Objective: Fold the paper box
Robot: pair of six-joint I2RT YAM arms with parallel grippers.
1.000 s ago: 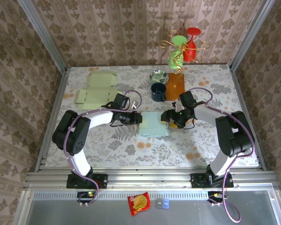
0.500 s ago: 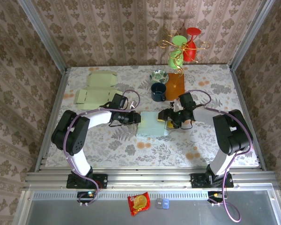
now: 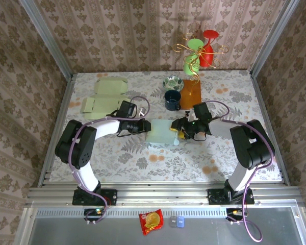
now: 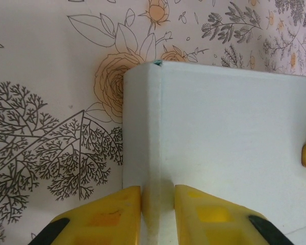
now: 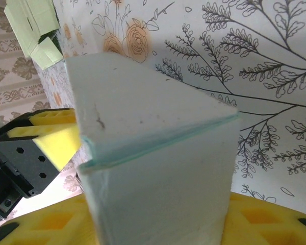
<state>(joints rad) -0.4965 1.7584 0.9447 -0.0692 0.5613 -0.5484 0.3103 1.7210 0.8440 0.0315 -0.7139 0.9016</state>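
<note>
The pale blue-green paper box (image 3: 161,132) lies on the table (image 3: 143,158) between both arms. My left gripper (image 3: 145,125) is shut on the box's left flap (image 4: 155,153), with yellow fingers (image 4: 112,214) either side of the fold. My right gripper (image 3: 179,129) is closing on the box's right end; the box (image 5: 153,168) stands between its yellow fingers (image 5: 265,224) and hides the gap. In the right wrist view, the left gripper's yellow finger (image 5: 56,140) pokes out behind the box.
Flat light-green box blanks (image 3: 104,97) lie at the back left. Behind the box stand a dark blue cup (image 3: 172,99), a patterned bowl (image 3: 173,82) and an orange sheet (image 3: 190,94). A gold wire stand with green and red cups (image 3: 199,53) is at the back.
Both grippers and the box have shifted a little left and toward the back. The box looks more closed than a second ago.
</note>
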